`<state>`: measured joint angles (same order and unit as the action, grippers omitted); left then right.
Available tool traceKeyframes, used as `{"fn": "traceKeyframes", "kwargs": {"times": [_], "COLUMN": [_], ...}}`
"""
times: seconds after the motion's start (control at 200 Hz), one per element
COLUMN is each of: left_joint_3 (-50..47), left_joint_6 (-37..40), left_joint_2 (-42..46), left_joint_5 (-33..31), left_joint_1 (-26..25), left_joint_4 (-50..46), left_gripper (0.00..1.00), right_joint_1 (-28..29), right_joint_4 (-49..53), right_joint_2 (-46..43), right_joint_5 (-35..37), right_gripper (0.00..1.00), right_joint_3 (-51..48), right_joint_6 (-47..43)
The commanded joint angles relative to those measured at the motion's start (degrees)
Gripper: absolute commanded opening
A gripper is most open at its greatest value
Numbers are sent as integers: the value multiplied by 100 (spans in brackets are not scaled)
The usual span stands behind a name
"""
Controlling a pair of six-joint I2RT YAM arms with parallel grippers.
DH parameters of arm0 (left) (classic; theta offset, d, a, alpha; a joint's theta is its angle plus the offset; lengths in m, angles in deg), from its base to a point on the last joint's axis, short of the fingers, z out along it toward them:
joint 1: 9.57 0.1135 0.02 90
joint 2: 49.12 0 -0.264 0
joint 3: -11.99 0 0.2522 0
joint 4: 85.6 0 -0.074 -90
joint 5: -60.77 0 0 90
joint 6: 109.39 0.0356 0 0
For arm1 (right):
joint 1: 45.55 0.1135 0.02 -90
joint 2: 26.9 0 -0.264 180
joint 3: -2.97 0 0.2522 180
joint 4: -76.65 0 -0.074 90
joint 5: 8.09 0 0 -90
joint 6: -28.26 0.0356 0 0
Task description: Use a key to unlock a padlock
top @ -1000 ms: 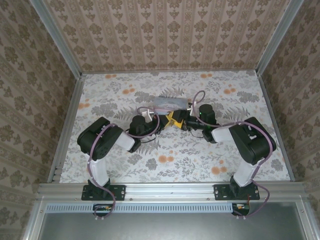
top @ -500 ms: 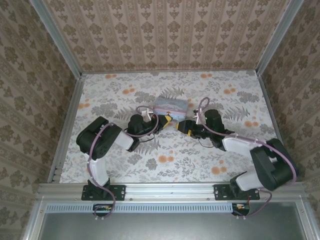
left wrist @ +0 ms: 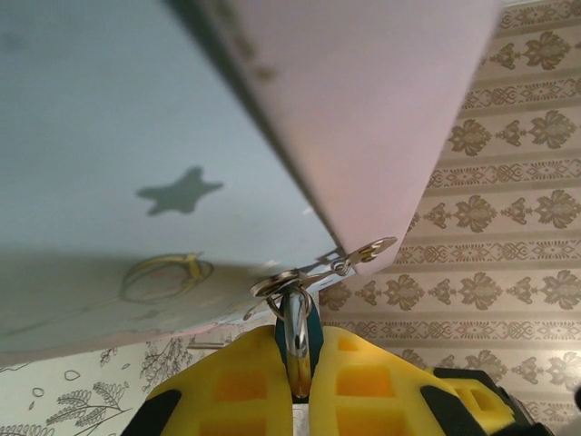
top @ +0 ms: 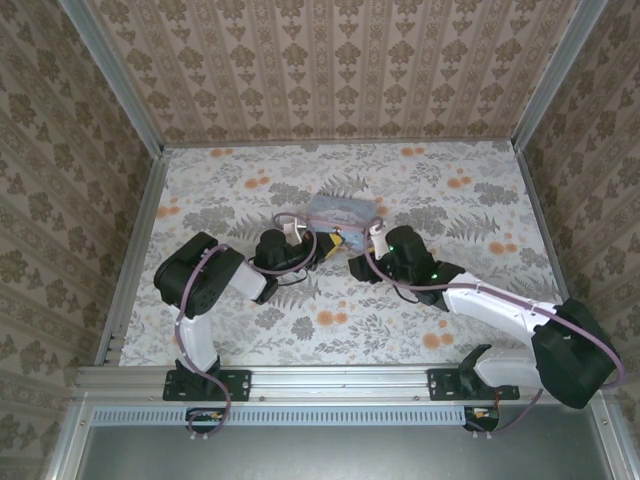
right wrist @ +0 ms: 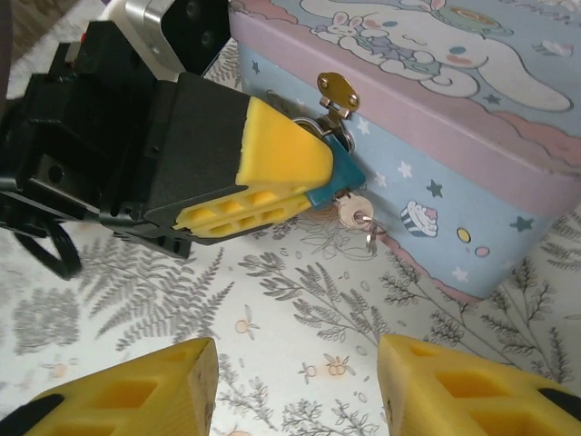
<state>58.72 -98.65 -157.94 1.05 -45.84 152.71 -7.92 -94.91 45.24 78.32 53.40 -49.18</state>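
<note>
**Left gripper clamped on the padlock, right one hanging open**

The left gripper (right wrist: 298, 186) had its yellow fingers squeezed together on the padlock (right wrist: 334, 176). The padlock was a little teal thing, hooked through the gold hasp (right wrist: 338, 91) on the front of the pale blue tin (right wrist: 472, 145). The key (right wrist: 350, 211) sat right at the padlock's lower end, touching it, with a small round head and a tiny ring dangling. I honestly couldn't tell if it was seated in the keyhole. The tin stood on the floral table (top: 230, 190). Over on the right, the right gripper (right wrist: 295, 361) was close to the padlock but off it, fingers about half open.
</note>
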Motion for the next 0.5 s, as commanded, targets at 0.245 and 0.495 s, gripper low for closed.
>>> {"fn": "traceKeyframes", "kwargs": {"times": [0.245, 0.495], "left_joint_3": [7, 38], "left_joint_6": [148, 148], "left_joint_2": [-61, -114], "left_joint_5": [105, 126], "left_joint_1": [32, 32], "left_joint_4": [219, 221], "left_gripper": [0, 0], "right_joint_1": [534, 660], "right_joint_4": [-293, -442], "right_joint_2": [685, 1275], "right_joint_5": [1575, 1753], "right_gripper": [51, 50], "right_joint_3": [280, 537], "right_joint_6": [-1658, -1959]}}
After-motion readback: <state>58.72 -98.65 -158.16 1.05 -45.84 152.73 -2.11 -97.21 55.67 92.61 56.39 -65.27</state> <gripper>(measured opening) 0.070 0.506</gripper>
